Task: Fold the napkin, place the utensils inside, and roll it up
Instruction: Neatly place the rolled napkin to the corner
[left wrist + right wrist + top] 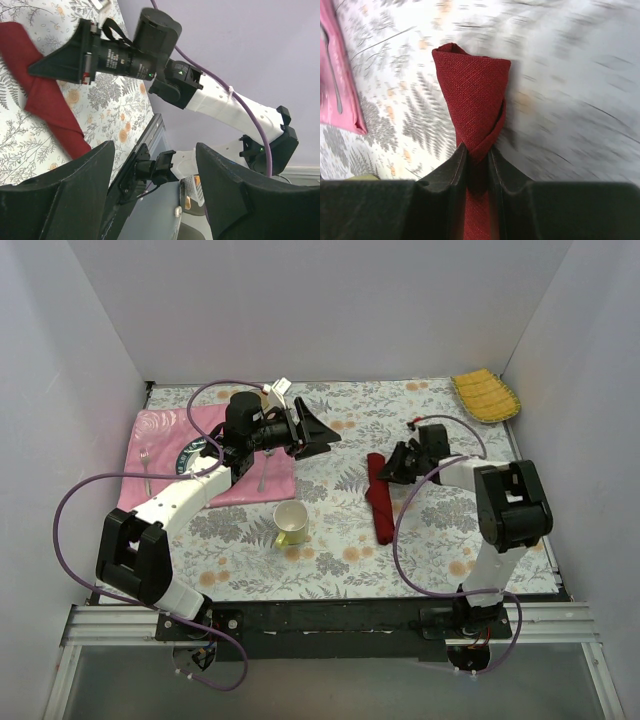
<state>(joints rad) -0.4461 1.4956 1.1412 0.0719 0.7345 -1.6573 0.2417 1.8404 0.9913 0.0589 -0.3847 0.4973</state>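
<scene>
The dark red napkin point(381, 508) lies on the flowered tablecloth as a long narrow bundle, right of centre. My right gripper point(385, 470) is shut on its far end. In the right wrist view the jaws point(478, 159) pinch the twisted cloth, and the napkin point(472, 90) sticks out ahead as a folded cone. My left gripper point(322, 432) hangs open in the air above the table's middle, holding nothing. Its view shows the napkin point(47, 95) below the right arm. A silver fork point(147, 468) and another slim utensil point(262, 477) lie on the pink cloth point(160, 430).
A plate point(193, 454) sits on the pink cloth, partly under my left arm. A pale yellow cup point(290, 524) stands near the front, left of the napkin. A yellow ribbed cloth point(486, 396) lies in the far right corner. White walls enclose the table.
</scene>
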